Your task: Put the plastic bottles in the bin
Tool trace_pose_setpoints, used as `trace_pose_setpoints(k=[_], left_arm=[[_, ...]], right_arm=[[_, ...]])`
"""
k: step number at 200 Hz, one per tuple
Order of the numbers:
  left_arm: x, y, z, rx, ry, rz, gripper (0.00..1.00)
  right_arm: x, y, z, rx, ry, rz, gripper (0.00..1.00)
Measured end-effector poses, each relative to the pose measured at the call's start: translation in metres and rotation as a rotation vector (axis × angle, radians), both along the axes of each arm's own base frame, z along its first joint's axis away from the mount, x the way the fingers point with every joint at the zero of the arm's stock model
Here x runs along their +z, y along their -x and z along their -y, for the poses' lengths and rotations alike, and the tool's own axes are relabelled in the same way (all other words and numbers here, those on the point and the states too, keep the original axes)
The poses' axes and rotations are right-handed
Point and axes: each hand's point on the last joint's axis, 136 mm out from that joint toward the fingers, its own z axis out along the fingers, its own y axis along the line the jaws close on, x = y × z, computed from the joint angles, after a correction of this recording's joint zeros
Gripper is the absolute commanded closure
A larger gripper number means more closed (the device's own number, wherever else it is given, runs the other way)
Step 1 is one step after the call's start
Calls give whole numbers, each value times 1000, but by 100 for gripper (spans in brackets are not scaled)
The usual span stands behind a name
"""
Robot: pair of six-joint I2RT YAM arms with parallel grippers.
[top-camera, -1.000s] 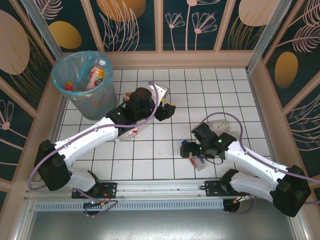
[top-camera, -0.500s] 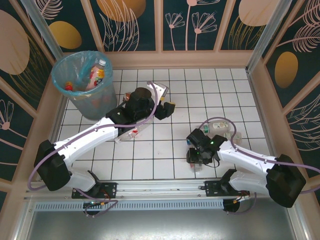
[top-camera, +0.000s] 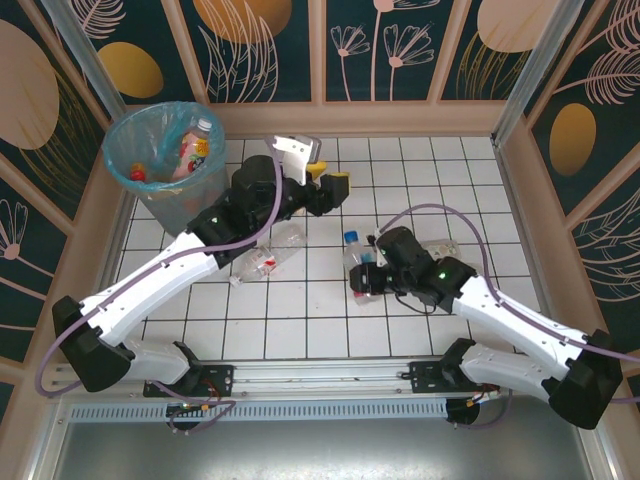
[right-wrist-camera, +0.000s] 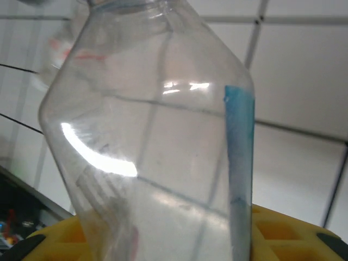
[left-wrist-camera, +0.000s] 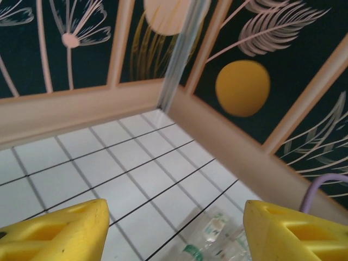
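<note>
The bin point(top-camera: 160, 165), grey with a light-blue bag, stands at the back left and holds a pink-labelled bottle point(top-camera: 195, 145). My right gripper point(top-camera: 366, 277) is shut on a clear bottle point(top-camera: 353, 258) with a blue cap. Up close, that bottle point(right-wrist-camera: 157, 152) shows a blue label strip and stands between the yellow fingers point(right-wrist-camera: 293, 234) of the right gripper point(right-wrist-camera: 174, 247). My left gripper point(top-camera: 330, 180) hangs open and empty above the tiles right of the bin. Another clear bottle point(top-camera: 268, 255) with a red label lies under the left arm. The left gripper point(left-wrist-camera: 174, 234) has a green-labelled bottle point(left-wrist-camera: 212, 242) on the floor beyond it.
A further clear bottle point(top-camera: 443, 246) lies partly behind the right arm's cable. Wooden walls point(top-camera: 520, 200) ring the white tiled floor point(top-camera: 420, 180). The back right tiles are bare.
My right gripper has shut on the blue-capped bottle and carried it left and away from the front edge. The left arm has risen, jaws still apart.
</note>
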Motion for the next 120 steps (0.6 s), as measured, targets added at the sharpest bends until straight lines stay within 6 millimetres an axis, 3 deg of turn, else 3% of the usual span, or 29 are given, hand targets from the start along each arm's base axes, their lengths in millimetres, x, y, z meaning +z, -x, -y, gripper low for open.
trace_pose_setpoints(k=[49, 84, 120], left_arm=[[31, 21, 3, -94, 91, -10, 26], [61, 50, -5, -186, 172, 2, 19], [89, 83, -13, -305, 245, 39, 22]], right_arm=[[83, -22, -40, 131, -197, 260, 62], [110, -20, -56, 222, -282, 365, 63], [136, -14, -68, 304, -368, 456, 63]])
